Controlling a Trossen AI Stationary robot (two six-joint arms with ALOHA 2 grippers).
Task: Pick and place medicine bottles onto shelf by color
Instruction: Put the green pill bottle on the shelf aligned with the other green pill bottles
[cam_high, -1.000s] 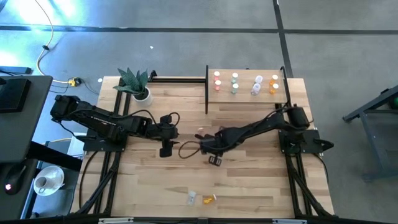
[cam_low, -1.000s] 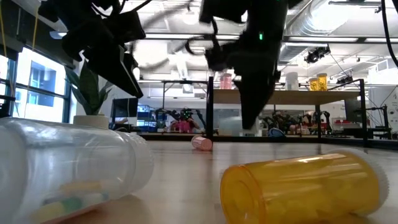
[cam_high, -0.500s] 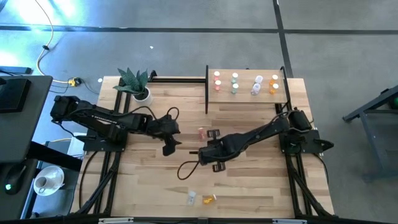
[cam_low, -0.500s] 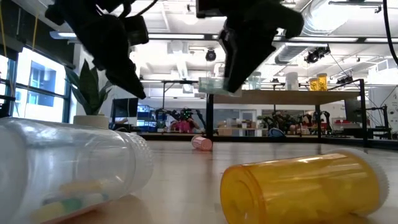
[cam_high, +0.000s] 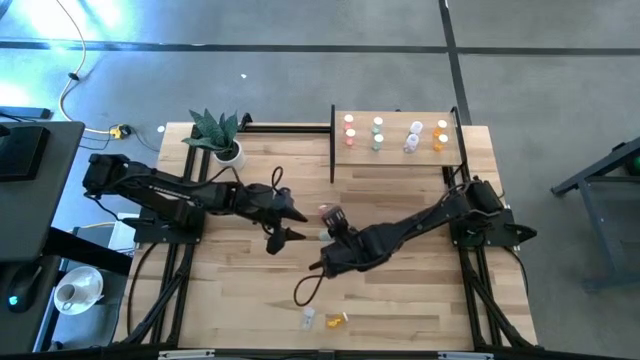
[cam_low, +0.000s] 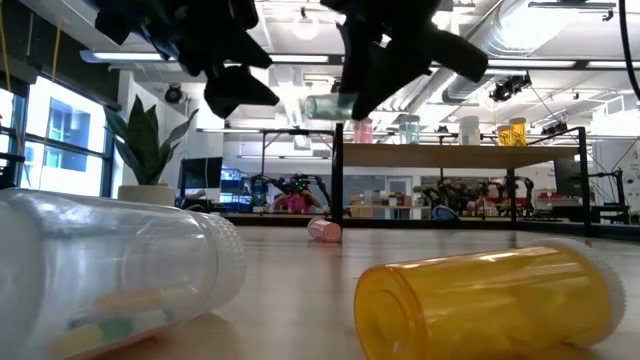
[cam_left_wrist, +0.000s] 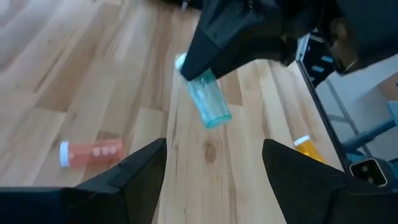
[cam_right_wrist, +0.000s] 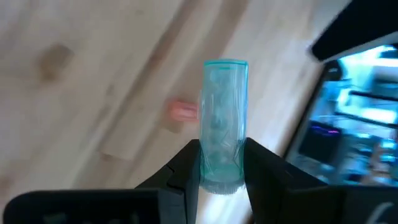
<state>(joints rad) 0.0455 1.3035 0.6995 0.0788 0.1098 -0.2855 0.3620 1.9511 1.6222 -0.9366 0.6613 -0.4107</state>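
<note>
Green bottle (cam_right_wrist: 222, 118) is pinched in your right gripper (cam_high: 331, 234) near frame centre, long axis sticking straight out past the fingertips. Left gripper (cam_high: 283, 224) sits just left, jaws wide and empty. The shelf (cam_high: 395, 148) is up toward the upper right, so the right arm's your closer one.

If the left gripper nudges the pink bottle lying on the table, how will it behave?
The pink bottle lies on its side on bare planks, so it would probably roll rather than slide. It looks like thin plastic, tiny beside the left gripper, so likely very light and easily knocked away.
</note>
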